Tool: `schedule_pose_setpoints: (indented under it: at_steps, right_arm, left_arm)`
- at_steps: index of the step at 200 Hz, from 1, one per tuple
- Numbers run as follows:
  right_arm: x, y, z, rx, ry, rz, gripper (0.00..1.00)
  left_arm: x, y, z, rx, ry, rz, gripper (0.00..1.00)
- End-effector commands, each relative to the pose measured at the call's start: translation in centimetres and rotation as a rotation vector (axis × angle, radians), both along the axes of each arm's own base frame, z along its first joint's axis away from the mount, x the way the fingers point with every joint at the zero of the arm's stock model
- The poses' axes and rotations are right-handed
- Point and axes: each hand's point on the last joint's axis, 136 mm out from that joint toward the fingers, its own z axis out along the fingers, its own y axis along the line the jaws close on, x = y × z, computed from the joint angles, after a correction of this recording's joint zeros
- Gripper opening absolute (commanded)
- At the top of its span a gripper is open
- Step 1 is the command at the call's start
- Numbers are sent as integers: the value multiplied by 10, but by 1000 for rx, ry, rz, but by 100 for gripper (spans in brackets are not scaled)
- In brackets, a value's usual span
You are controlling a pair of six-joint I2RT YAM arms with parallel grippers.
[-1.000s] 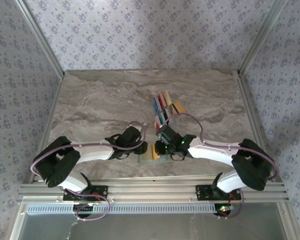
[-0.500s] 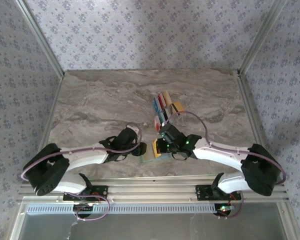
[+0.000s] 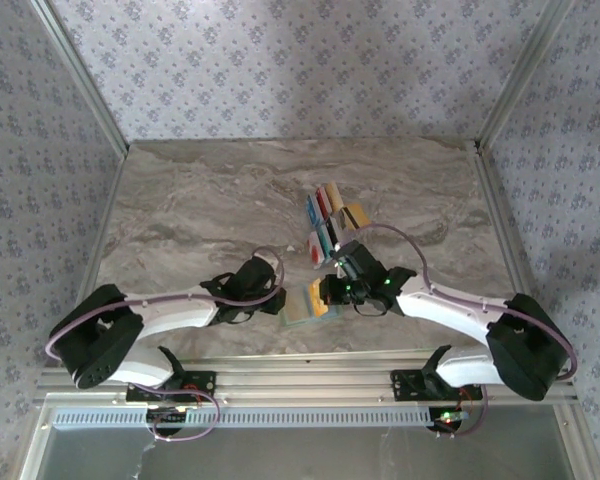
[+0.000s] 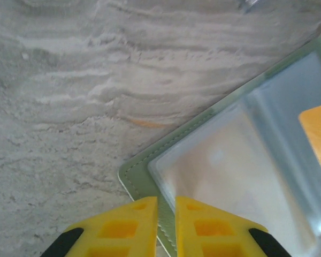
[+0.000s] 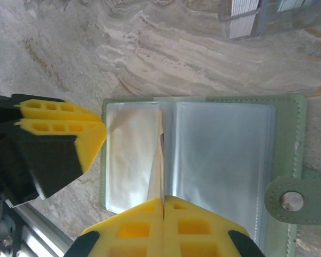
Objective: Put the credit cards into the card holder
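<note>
Right wrist: right gripper (image 5: 163,200) pinched shut on tan card (image 5: 159,155), left gripper (image 4: 166,202) closing on card holder (image 5: 286,139) corner; a skewed card could snag the pocket (image 5: 219,155) lip and buckle.

Sage-green card holder (image 5: 203,100), clear sleeves (image 5: 219,160), orange card (image 4: 316,136), yellow left claw (image 4: 166,206), grey marbled table (image 3: 200,210), lilac floral walls (image 3: 280,60)

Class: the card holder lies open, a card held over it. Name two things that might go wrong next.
The tan card in the right end effector stands edge-on at the fold of the card holder, so it may miss a pocket or buckle. The left end effector is still closing on the holder's corner, which may slip.
</note>
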Motion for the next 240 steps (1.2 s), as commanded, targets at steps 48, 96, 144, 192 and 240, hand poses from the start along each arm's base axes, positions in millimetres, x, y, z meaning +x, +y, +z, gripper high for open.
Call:
schedule_pose_setpoints:
  at_steps: [48, 96, 144, 192, 240]
  right_arm:
    - [-10, 6, -16, 55, 93, 66, 0]
    - [-11, 7, -23, 89, 129, 65, 0]
    - [-9, 11, -31, 112, 157, 65, 0]
    - [1, 4, -39, 65, 127, 34, 0]
    - [9, 5, -50, 34, 108, 21, 0]
  left_arm:
    - [5, 1, -5, 40, -7, 16, 14]
    - [5, 2, -5, 44, -7, 15, 14]
    - [4, 3, -6, 46, -6, 16, 14]
    - [4, 3, -6, 49, -7, 15, 14]
    - [4, 3, -6, 50, -7, 14, 14]
